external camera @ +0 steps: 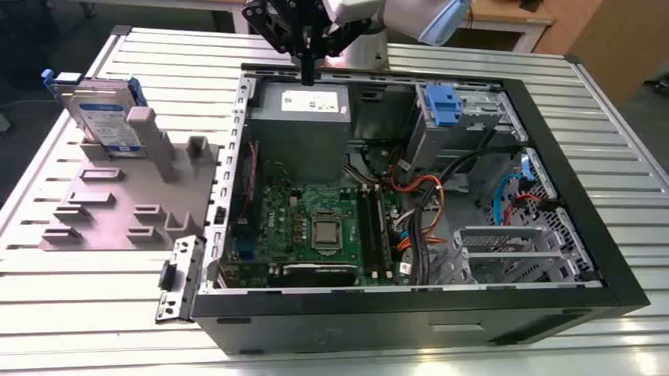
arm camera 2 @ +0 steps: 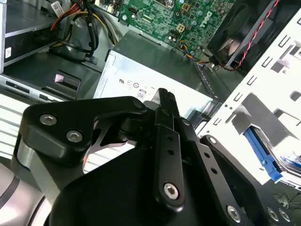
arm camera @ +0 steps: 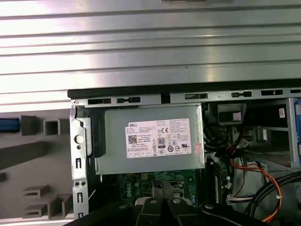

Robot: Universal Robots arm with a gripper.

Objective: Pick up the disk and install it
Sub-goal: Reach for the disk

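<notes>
Slatted metal table [external camera: 84, 313], workshop clutter behind it. An open computer case [external camera: 585, 258] lies on its side at centre, circuit board and cables exposed. A grey stand [external camera: 115, 211] sits on the table just beside the case, on the exterior view's left. A grey metal box [external camera: 303, 117] with a white sticker sits in the case corner nearest the arm.

The disk [external camera: 99, 110] stands on edge at the far end of the stand, blue frame along its sides, label outward. Not yet picked up; nothing touches it.

Hand [external camera: 309, 77] hangs over the case rim, tips pointing down at the grey box, well apart from the disk. Fingers narrow, drawn together, holding nothing.

Small blue latch [external camera: 441, 106] in the drive bay, on the exterior view's right.

Judgement on the pick: the disk is thin and upright, so the hand wants to be wide before it descends, square to the flat faces, then lift straight up. A skewed grip would likely jam the frame against the stand.

- **Exterior view:** gives the gap between hand and disk at a glance.
- **First wrist view:** looks straight down on the grey box [arm camera: 150, 139] and the case rim.
- **Second wrist view:** shows the fingers [arm camera 2: 168, 141] close up, and past them what looks like the disk [arm camera 2: 270, 157].
</notes>
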